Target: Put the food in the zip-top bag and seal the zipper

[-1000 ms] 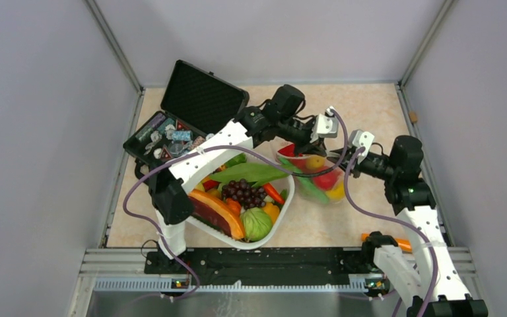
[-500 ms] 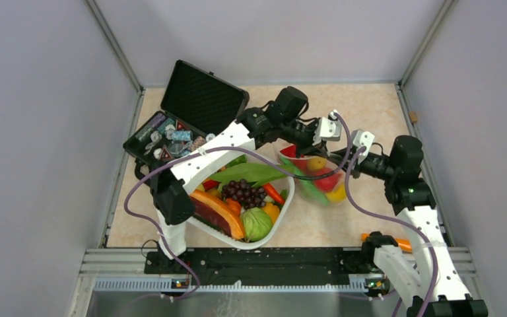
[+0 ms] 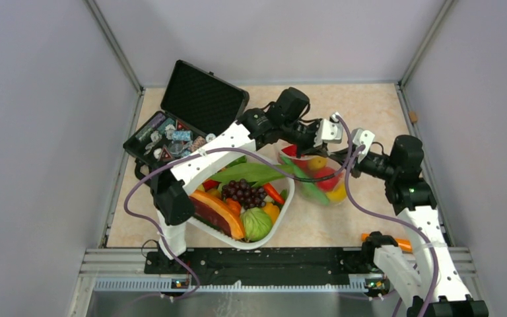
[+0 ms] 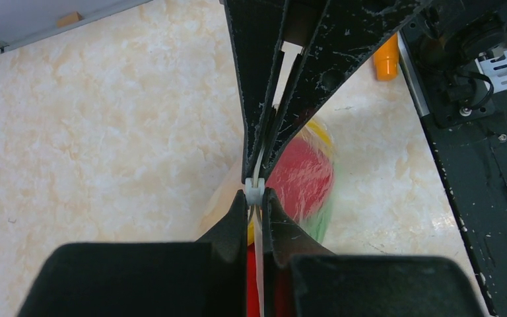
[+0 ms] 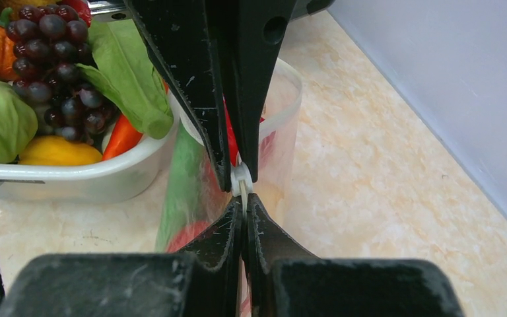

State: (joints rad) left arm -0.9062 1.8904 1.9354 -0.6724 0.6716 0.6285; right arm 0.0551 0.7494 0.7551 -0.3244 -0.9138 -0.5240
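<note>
I see both arms meeting over the clear crinkly zip-top bag (image 3: 317,175). It stands on the beige marbled table (image 3: 376,105), just to the right of the white oval basket (image 5: 72,181). Inside the bag are glossy toy foods: a red tomato-like piece (image 3: 328,178), a yellow lemon (image 3: 315,162) and a long green pod (image 3: 311,187).

The left gripper (image 4: 255,210) has its jaws pressed almost together on the thin clear zipper strip (image 4: 258,264) at the mouth of the bag. The right gripper (image 5: 244,210) pinches the same strip from the opposite side, and its jaws are narrow as well. The tips of the two grippers nearly touch each other, and a small white piece (image 5: 241,177) sits on the strip between them. In my left wrist view the red food shows blurred under the strip.

The basket holds a dark grape bunch (image 3: 244,193) and green leaves. A black hard case (image 3: 203,99) lies open at the far left of the table.
</note>
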